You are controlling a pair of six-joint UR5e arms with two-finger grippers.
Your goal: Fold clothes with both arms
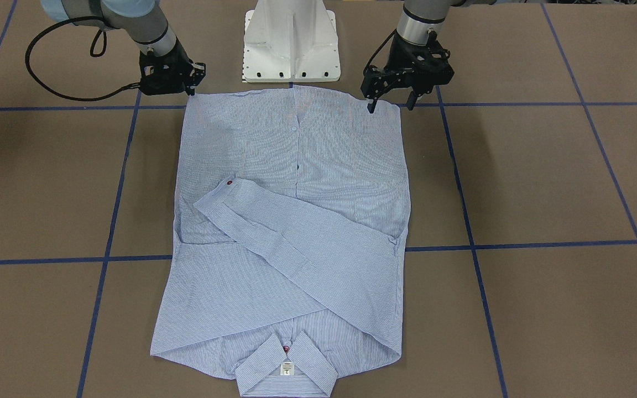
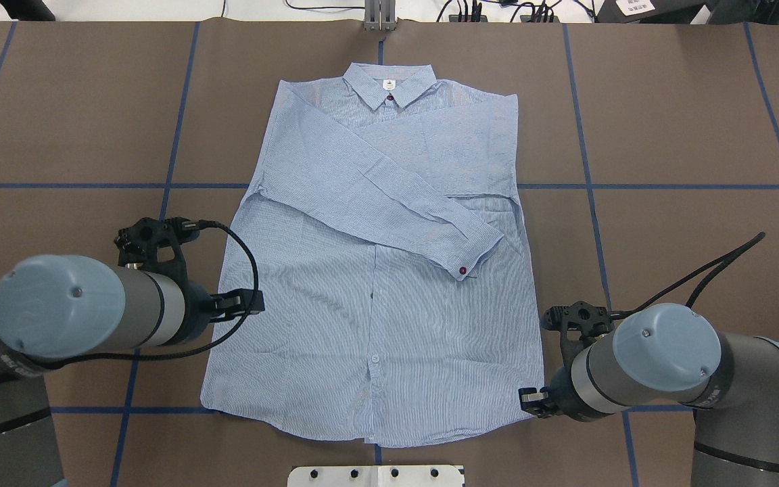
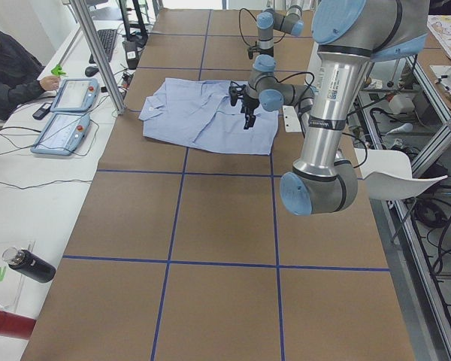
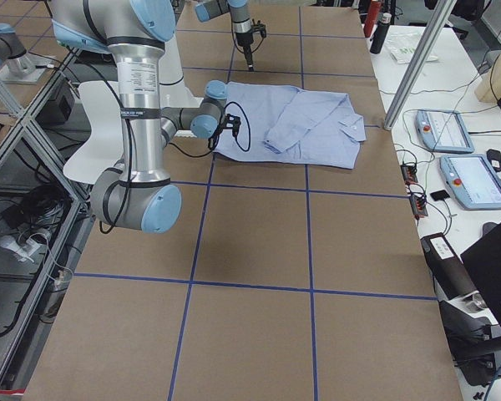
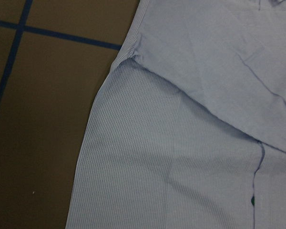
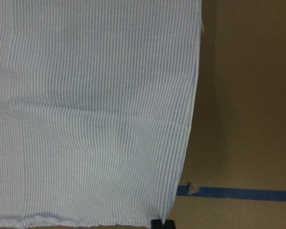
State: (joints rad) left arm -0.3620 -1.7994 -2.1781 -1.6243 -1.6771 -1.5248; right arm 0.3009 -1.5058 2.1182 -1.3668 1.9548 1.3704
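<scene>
The striped blue-and-white shirt (image 1: 296,221) (image 2: 376,338) lies flat and front-up, collar (image 2: 391,84) on the far side from me. Both sleeves are folded across the chest. My left gripper (image 1: 390,104) (image 2: 234,302) hangs open just above the hem corner on its side, holding nothing. The left wrist view shows only the shirt (image 5: 181,143) and the table, and no fingers. My right gripper (image 1: 190,89) (image 2: 530,400) sits low at the other hem corner. Two black fingertips show right at that corner of the shirt (image 6: 86,119), and the gripper looks shut on it.
The white pedestal base (image 1: 291,50) (image 2: 376,475) stands just behind the hem. Blue tape lines (image 2: 58,184) cross the brown table. A side bench holds teach pendants (image 3: 75,94) (image 4: 447,129), bottles (image 3: 30,265) and cables, with a seated person (image 3: 7,64).
</scene>
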